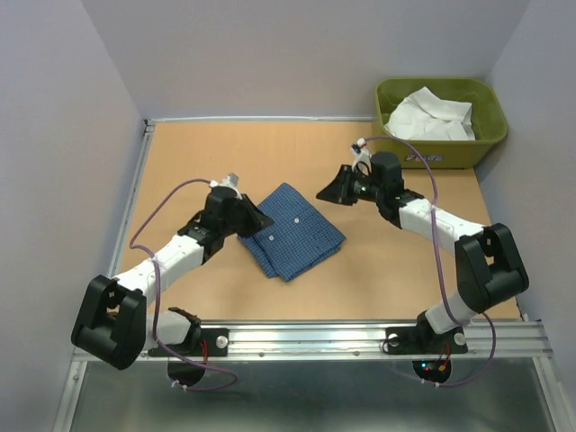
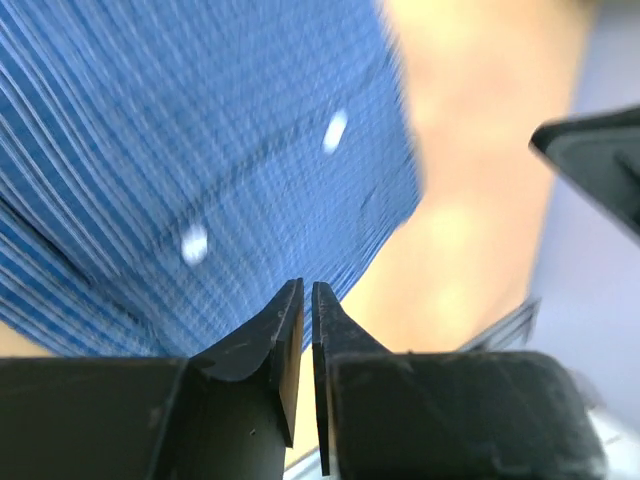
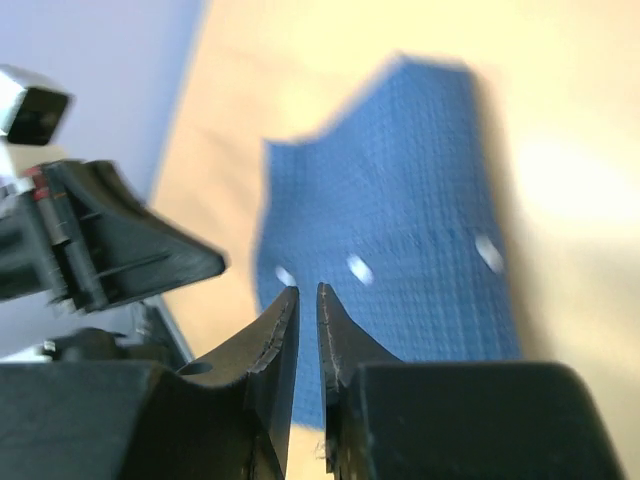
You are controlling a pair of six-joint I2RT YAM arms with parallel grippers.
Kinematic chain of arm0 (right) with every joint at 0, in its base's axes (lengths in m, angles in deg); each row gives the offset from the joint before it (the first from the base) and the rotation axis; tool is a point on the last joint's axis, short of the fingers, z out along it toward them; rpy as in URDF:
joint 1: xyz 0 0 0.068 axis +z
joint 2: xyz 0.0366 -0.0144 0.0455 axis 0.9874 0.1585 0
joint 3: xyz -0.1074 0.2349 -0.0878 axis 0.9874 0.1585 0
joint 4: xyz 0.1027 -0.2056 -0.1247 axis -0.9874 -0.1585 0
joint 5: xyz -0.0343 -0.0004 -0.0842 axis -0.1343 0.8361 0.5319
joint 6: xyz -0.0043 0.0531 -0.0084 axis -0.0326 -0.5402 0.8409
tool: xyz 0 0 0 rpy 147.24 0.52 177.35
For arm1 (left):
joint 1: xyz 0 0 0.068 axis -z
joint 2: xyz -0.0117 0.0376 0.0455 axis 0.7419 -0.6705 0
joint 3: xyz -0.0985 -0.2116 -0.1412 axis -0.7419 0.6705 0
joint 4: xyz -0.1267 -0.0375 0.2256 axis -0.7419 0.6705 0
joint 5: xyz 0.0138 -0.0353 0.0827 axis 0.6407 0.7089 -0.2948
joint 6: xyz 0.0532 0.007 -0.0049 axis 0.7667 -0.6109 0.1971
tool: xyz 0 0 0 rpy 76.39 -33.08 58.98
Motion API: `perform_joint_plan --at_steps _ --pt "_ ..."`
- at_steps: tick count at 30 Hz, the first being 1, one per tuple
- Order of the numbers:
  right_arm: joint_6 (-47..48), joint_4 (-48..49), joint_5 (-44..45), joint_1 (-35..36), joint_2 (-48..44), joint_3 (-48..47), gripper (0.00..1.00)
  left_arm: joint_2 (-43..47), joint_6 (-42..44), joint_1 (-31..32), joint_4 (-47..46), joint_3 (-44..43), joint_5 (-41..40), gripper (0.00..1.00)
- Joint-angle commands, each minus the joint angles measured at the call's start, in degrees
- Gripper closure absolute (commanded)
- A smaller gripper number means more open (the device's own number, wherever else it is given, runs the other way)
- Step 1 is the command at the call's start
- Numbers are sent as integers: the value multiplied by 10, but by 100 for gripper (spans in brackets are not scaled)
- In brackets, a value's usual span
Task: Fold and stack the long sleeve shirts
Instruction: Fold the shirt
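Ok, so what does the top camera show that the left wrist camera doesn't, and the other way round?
Only the top view: the olive-green plastic tub in the far right corner holding the plain white cloth shirt, plus both arms whole. Only the left wrist: the left pincer close up, its fingers a thin gap apart with nothing between. Both: the folded blue fine-checked cloth shirt lying on the tan wooden table.
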Motion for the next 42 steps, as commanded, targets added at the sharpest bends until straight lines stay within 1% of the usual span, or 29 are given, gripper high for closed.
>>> perform_joint_plan --at_steps 1,4,5,9,12,14,16,17,18,19,20,21,24,26,29,32,33,36,37,42 --pt "-61 110 -33 30 60 -88 81 11 5 -77 -51 -33 -29 80" --pt "-94 172 -36 46 105 -112 82 -27 13 -95 -83 -61 -37 80" --pt "-99 181 -35 52 137 -128 82 -54 13 -97 -90 -67 -38 80" --pt "-131 273 -48 58 217 -136 82 -120 7 -107 -153 -69 -36 83" --pt "-140 326 -48 58 273 -116 85 -164 -18 -114 -176 -43 -47 85" --pt "-134 347 -35 57 294 -101 87 -181 -39 -123 -194 -3 -46 86" --pt "-142 385 -18 50 319 -65 90 -193 -72 -136 -232 47 -45 87" --pt "-149 404 -17 39 326 -47 91 -200 -80 -140 -242 60 -43 87" --pt "-157 446 -16 31 331 -32 91 -202 -85 -147 -252 69 -40 87" --pt "-168 468 -16 24 339 0 92 -202 -90 -148 -254 82 -36 87" --pt "-169 482 -16 17 340 11 91 -204 -90 -151 -255 86 -33 87" --pt "-166 486 -16 4 340 19 91 -202 -89 -152 -255 90 -34 87" --pt "-153 485 -26 -2 321 29 91 -191 -79 -153 -256 99 -34 87" --pt "-162 484 -50 -1 305 9 91 -186 -67 -153 -255 98 -32 87" --pt "-174 480 -58 17 283 -22 91 -180 -51 -153 -255 90 -21 87" --pt "-183 465 -63 36 281 -78 91 -182 -48 -153 -255 83 -15 87" --pt "-186 462 -67 49 292 -111 91 -182 -44 -153 -255 81 -13 87" --pt "-194 457 -72 72 317 -155 91 -179 -41 -153 -255 78 -13 87" --pt "-194 452 -72 76 341 -180 91 -179 -38 -153 -254 77 -13 87" --pt "-206 442 -76 98 424 -250 91 -184 -34 -153 -249 77 -13 87"
